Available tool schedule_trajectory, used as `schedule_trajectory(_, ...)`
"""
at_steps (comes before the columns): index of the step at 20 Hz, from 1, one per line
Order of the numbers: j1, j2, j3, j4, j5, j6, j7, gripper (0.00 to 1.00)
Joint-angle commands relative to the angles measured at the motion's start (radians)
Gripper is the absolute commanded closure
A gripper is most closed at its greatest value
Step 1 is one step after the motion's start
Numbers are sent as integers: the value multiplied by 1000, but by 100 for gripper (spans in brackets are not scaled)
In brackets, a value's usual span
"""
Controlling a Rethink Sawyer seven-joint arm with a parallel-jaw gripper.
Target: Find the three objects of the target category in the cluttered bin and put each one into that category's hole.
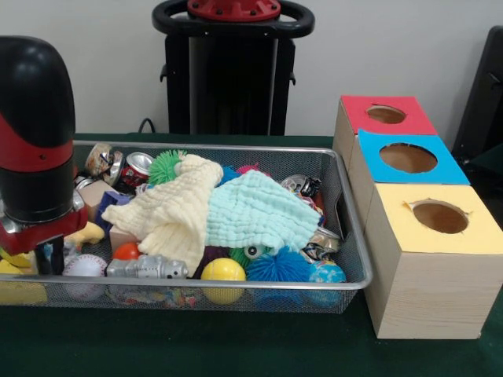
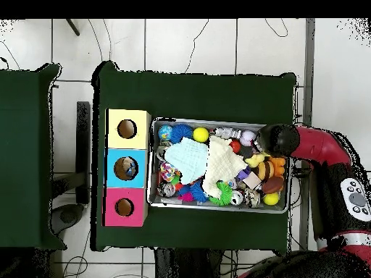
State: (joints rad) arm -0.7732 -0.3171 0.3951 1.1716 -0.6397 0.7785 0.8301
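Hovering over the end of the silver wire-mesh bin [image 1: 346, 236] farthest from the holed boxes [image 1: 440, 259], the gripper [image 1: 49, 255] hid its fingers' state, so shifting both draped cloths first seemed wise.

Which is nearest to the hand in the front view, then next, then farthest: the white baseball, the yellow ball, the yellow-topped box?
The hand is at the left end of the bin.
1. White baseball: just right of the hand, at the bin's front wall.
2. Yellow ball: mid-bin, at the front wall.
3. Yellow-topped box: outside the bin, beyond its right end.
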Motion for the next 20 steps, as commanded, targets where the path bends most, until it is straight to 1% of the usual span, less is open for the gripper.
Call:
schedule_trajectory(1, 10, 79, -25, 10, -13, -9, 55, 100)
schedule_trajectory(9, 13, 74, -24, 9, -8, -4, 51, 100)
schedule_trajectory(11, 24, 49, -28, 16, -2, 15, 61, 100)
schedule_trajectory(16, 34, 15, -30, 20, 13, 43, 59, 100)
schedule_trajectory(20, 11, -47, -2, 77, 45, 40, 32, 100)
